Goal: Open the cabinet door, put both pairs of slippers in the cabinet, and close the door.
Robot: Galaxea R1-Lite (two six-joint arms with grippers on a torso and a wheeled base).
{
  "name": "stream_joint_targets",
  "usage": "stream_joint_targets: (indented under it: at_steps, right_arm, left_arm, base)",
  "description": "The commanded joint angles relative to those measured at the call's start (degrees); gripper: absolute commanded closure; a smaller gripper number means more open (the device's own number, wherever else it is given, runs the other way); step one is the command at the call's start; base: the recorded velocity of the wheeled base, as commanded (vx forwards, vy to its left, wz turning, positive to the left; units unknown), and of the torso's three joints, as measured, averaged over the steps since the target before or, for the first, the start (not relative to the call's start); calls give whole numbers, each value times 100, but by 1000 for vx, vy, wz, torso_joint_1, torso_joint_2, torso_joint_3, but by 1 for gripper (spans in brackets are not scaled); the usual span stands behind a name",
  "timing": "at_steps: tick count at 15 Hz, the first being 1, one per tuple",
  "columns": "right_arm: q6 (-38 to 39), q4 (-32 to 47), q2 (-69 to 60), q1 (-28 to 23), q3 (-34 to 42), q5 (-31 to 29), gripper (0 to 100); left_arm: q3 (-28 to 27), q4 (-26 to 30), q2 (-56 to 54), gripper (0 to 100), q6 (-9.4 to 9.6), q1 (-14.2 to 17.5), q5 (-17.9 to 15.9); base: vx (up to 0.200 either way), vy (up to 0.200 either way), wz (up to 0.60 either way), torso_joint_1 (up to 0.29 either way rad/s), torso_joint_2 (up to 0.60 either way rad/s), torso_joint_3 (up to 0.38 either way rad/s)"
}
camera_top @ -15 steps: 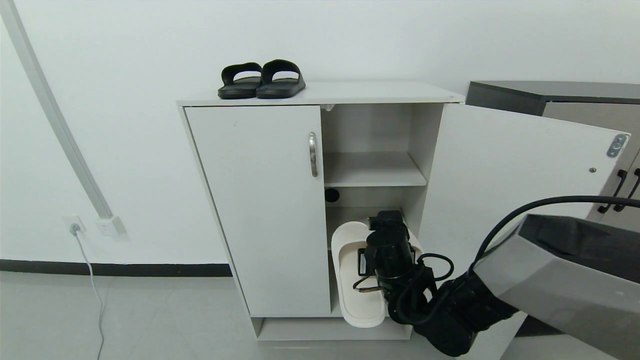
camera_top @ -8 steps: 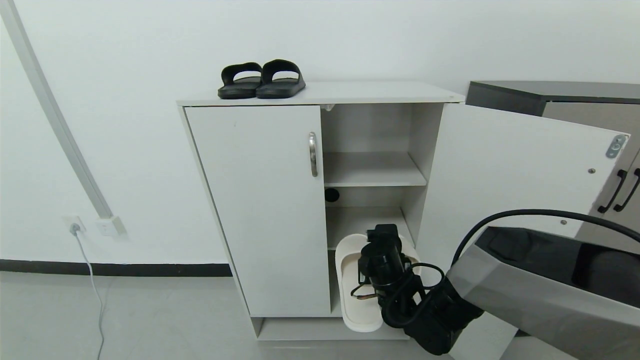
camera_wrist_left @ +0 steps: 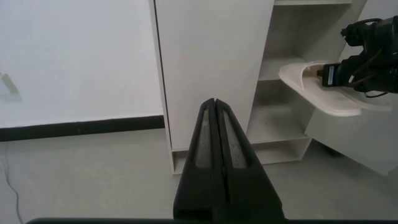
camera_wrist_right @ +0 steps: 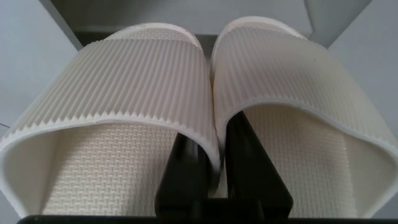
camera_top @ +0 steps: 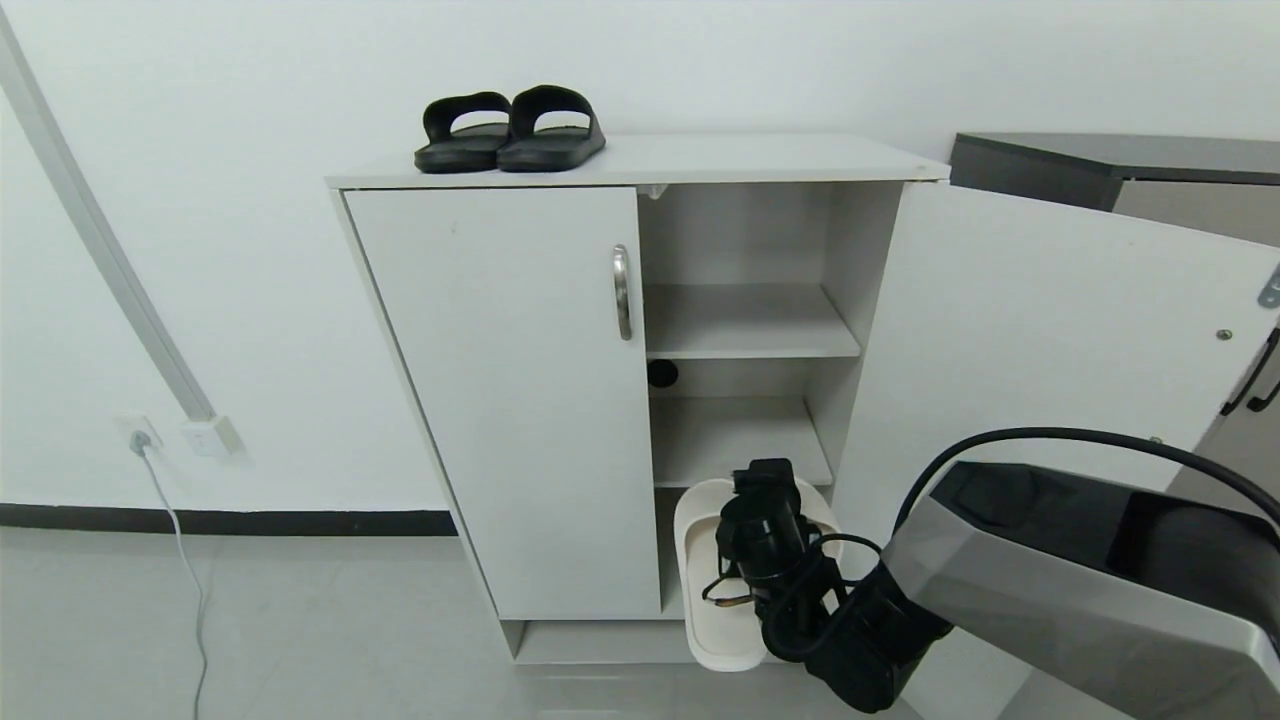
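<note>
Two pairs to stow; one is in hand. The right tool [camera_wrist_right: 214, 155] is pinching the white slippers [camera_top: 712, 600] by their adjoining inner edges, its fingers clamped on both at once, so the pair is travelling as a single unit. It is holding them toe-first at the mouth of the bottom compartment of the cabinet [camera_top: 780, 155], just under the lower shelf [camera_top: 735, 440], heels hanging out past the front; not yet set down, by my judgement. The right door [camera_top: 1050, 330] is standing wide open, giving the arm room. The left door [camera_top: 500, 400] is sitting shut. The black slippers [camera_top: 510, 130] are lying side by side on the cabinet's top, left end. The left tool [camera_wrist_left: 214, 140] is hanging closed and empty, well apart from the cabinet, presumably parked clear.
</note>
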Motion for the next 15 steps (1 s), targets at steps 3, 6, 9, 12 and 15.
stream_joint_targets:
  at_steps: [3,6,9,12,15]
  right_arm:
    - [-4,-3,69,7,2,1,100]
    - [-4,-12,86,7,19,-16,100]
    - [-179,-539,288,25,63,-60,100]
    - [-1006,-2051,535,7,362,-43,100]
    - [-1146,-2183,684,-28,362,-43,100]
  left_arm:
    - [1,-1,4,100,0,-4,1]
    - [1,-1,4,100,0,4,1]
    - [1,-1,4,100,9,-4,1]
    - [1,-1,4,100,9,4,1]
    - [1,-1,4,100,9,-4,1]
  base:
    - [0,0,0,4,1,-191]
    - [0,0,0,2,1,-186]
    - [0,0,0,3,2,-58]
    - [0,0,0,0,0,0]
    - [0,0,0,0,0,0]
